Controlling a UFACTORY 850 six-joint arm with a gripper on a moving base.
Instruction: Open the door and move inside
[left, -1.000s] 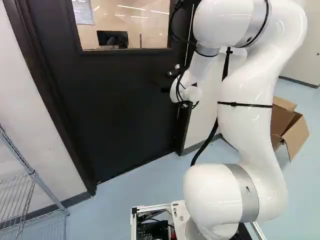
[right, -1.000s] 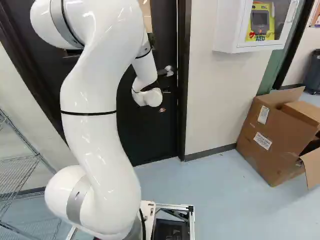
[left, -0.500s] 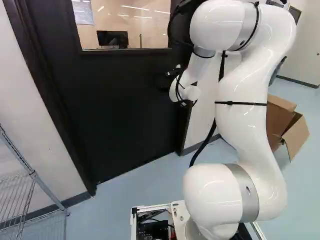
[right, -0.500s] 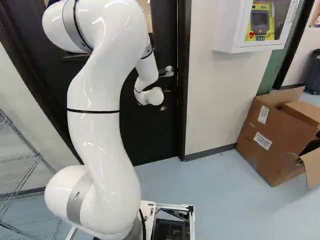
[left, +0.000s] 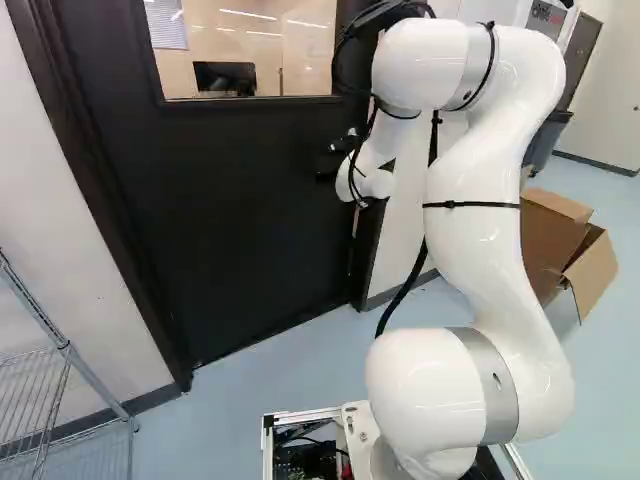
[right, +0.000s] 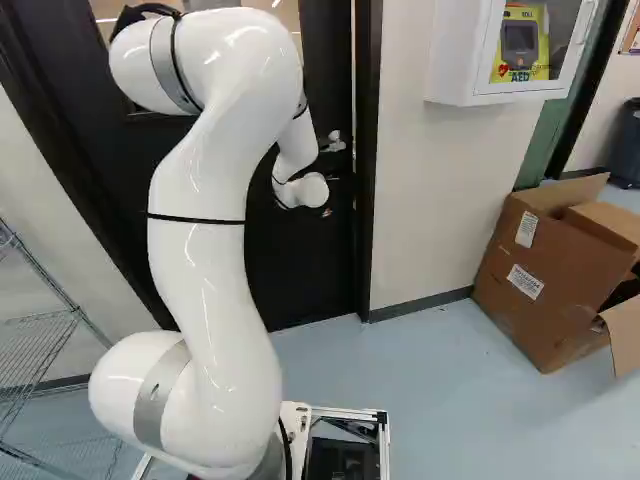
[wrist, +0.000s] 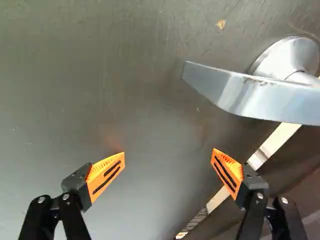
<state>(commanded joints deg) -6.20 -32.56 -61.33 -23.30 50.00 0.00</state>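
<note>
Visibly scuffed dark door (left: 230, 210), silvery tapered lever handle (wrist: 245, 95), orange-padded fingers (wrist: 104, 176) wide apart

Clearance: the door (left: 230, 220) spans the way ahead of the base, with a strip of floor (left: 280, 360) between. The gripper (left: 332, 162) has its fingers spread; wrist view gives open room between them, backed by the door's face. Chief obstacle there: the metal lever handle (wrist: 250, 95), ahead of the gripper and toward the finger nearer the door's edge, its free end reaching toward the gap. Depth behind lever: cannot judge. Door frame (right: 368, 180) bounds passage on the handle side; beyond it, cardboard box (right: 545, 270) on floor. Wire shelf (left: 65, 350) stands opposite, near the wall.
</note>
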